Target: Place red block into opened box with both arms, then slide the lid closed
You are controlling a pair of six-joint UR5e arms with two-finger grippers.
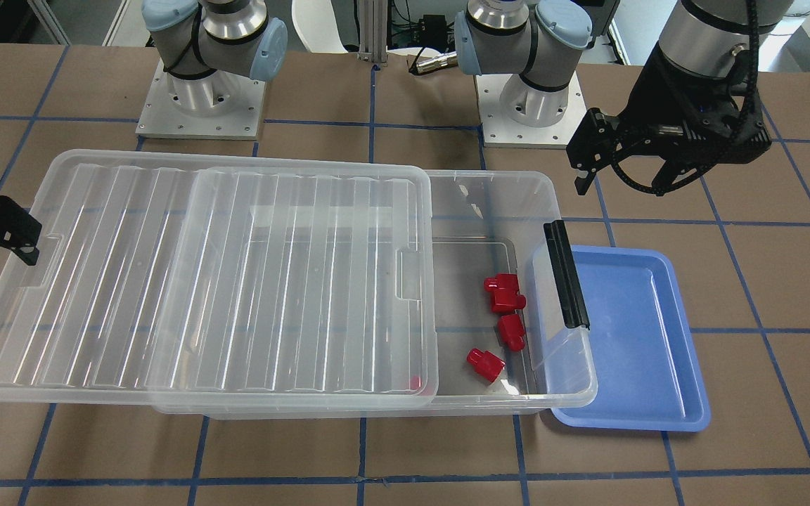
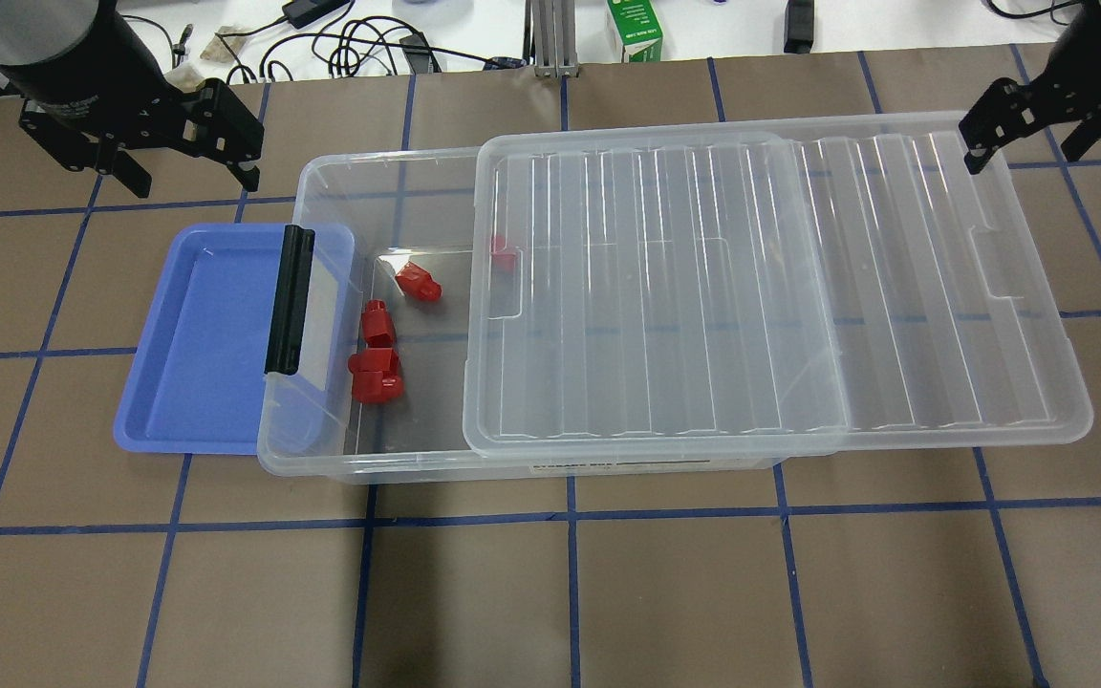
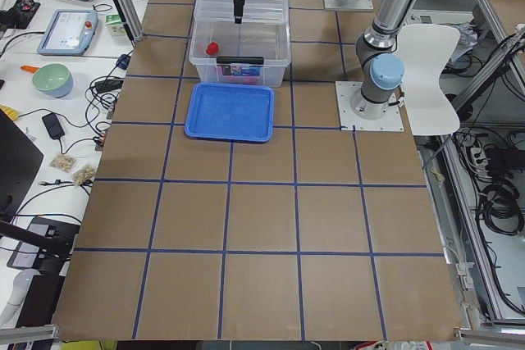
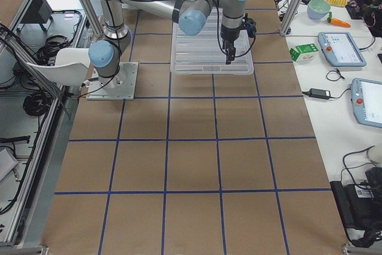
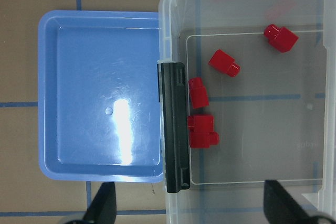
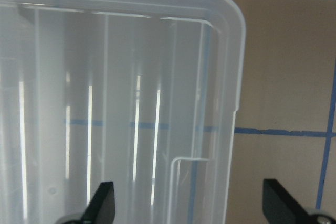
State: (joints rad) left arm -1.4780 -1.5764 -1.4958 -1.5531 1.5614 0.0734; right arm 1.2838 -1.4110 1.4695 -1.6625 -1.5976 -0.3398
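Currently, five red blocks (image 5: 224,63) lie on the floor of the box (image 2: 369,468), all toward its latch end; one sits under the lid's edge. Each is a glossy hard-plastic piece with a squared body and a round peg. Expect it to be light, rigid and slippery; grip the flat body faces, not the peg.

The lid (image 2: 656,287) is a thin clear sheet with parallel ribs and a notch (image 2: 988,263) at its short end. It rests on the box rim, covers the end away from the latch and overhangs past that end; the latch end is uncovered. Judge it light, slick and somewhat flexible. Push at the overhanging short end near the notch, keeping the force level so the sheet neither bows nor rides off the rim.

The box is thin-walled translucent plastic and probably slides easily on the table (image 2: 608,592); brace it at the latch end. The black bar latch (image 2: 289,298) looks matt and rigid. A smooth blue tray (image 2: 197,334) lies just beyond the latch end.

The right gripper (image 2: 1024,158), fingers apart and empty, hovers above the lid's overhang beyond the box. The left gripper (image 2: 194,180), likewise apart and empty, hovers above the box's latch end.
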